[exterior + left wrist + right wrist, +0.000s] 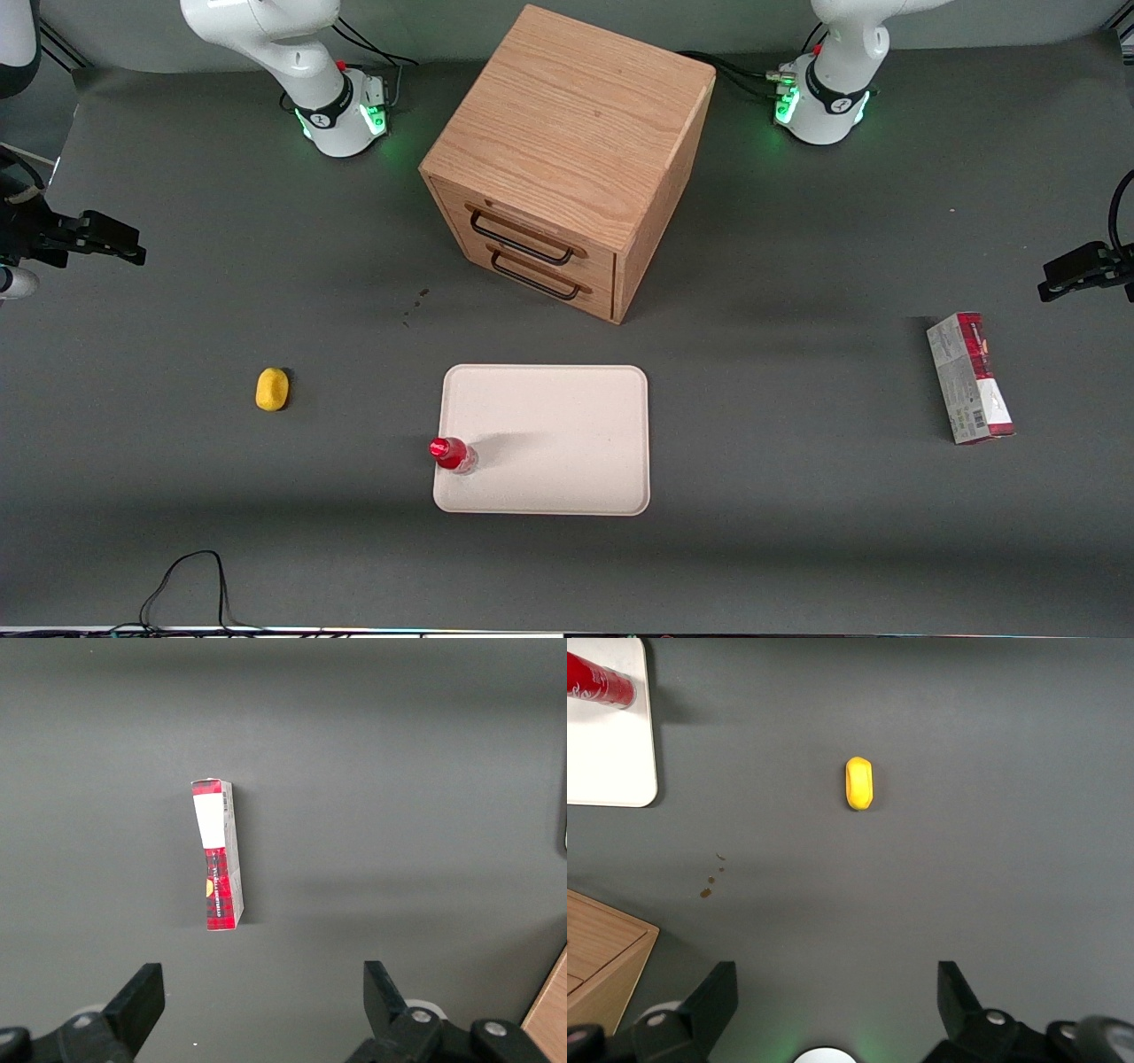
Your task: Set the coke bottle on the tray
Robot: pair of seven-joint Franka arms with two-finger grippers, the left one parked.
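A: Where is the coke bottle (pixel 453 454)?

B: Upright on the tray (pixel 567 416), just inside the edge that faces the working arm's end of the table, and nearer the front camera than the tray's middle. Its red cap points up and its shadow falls across the cream surface.

A: And the gripper (pixel 833 1010)?

B: High over the grey table (pixel 177 496) at the working arm's end, well apart from the bottle. Its two dark fingers (pixel 709 1001) are spread wide, with nothing between them.

A: What lies beneath it?

B: A yellow lump (pixel 859 782) on bare mat, well apart from the tray. The wooden drawer cabinet (pixel 567 159) stands farther from the front camera than the tray, and a red-and-grey carton (pixel 970 377) lies toward the parked arm's end
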